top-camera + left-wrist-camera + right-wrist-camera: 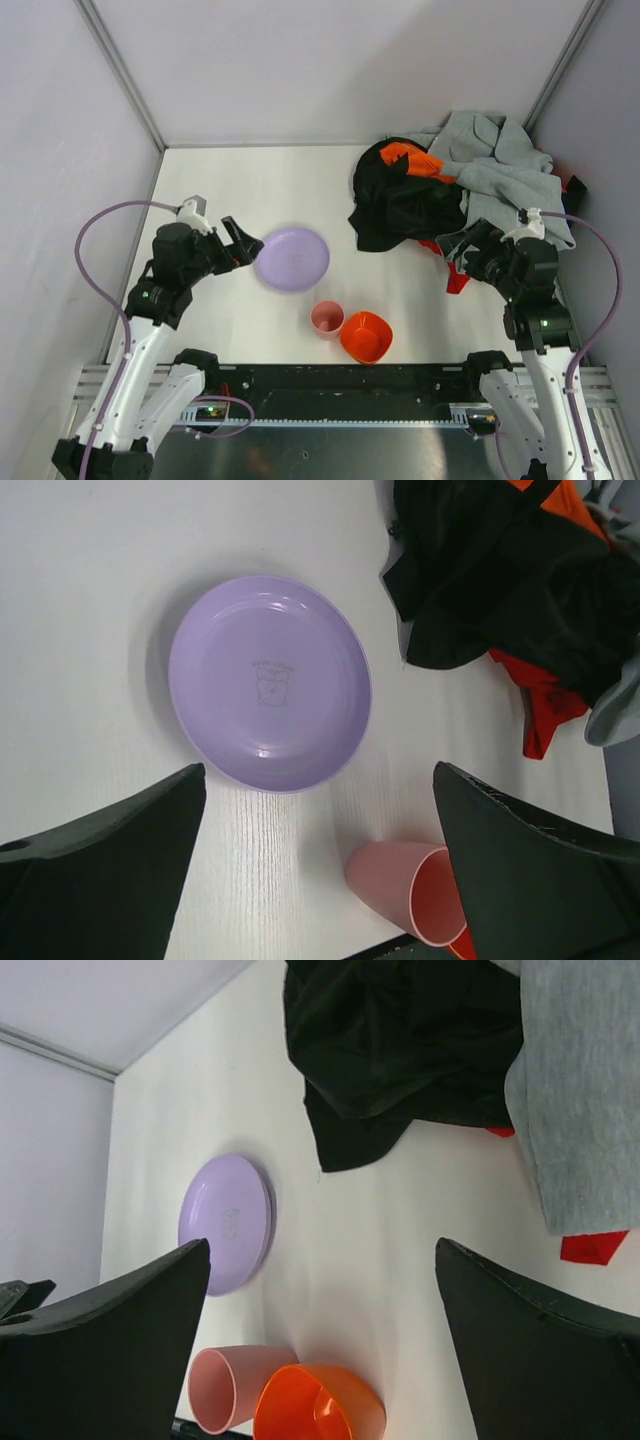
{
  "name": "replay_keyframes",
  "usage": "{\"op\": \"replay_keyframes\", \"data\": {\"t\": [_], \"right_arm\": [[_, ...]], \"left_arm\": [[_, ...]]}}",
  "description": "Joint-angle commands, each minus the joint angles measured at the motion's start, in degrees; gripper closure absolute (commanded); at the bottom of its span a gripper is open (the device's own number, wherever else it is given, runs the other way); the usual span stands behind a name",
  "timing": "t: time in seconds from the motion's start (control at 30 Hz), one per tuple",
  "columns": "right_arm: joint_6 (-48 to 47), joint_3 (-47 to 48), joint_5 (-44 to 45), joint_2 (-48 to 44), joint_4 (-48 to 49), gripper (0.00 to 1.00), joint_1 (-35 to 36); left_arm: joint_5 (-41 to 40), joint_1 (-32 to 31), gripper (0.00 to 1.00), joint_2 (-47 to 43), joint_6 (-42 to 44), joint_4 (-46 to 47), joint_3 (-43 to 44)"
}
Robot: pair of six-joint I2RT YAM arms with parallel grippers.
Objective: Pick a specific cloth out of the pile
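The pile [420, 200] lies at the back right: a black garment with orange patches and a grey cloth [500, 160]. The red cloth [457, 279] shows only as small strips under the pile's near edge. It also shows in the left wrist view [541, 708] and in the right wrist view [593, 1247]. My right gripper [461, 250] is open and empty above the pile's near edge, close to the red strip; in its own view the gripper [320, 1340] holds nothing. My left gripper [240, 247] is open and empty beside the purple plate [292, 258]; its own view shows the gripper [320, 860] empty.
A pink cup [327, 318] and an orange bowl [366, 336] stand near the front edge, between the arms. The cup [405, 890] sits by my left gripper's right finger. Walls close in the table at the back and both sides.
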Motion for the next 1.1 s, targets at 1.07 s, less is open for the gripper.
{"op": "replay_keyframes", "data": {"t": [1.07], "right_arm": [[-3.27,19.48,32.31,35.26,-13.64,0.01,35.07]], "left_arm": [[-33.56,-17.21,0.0,17.66,16.08,-9.27,6.1]]}}
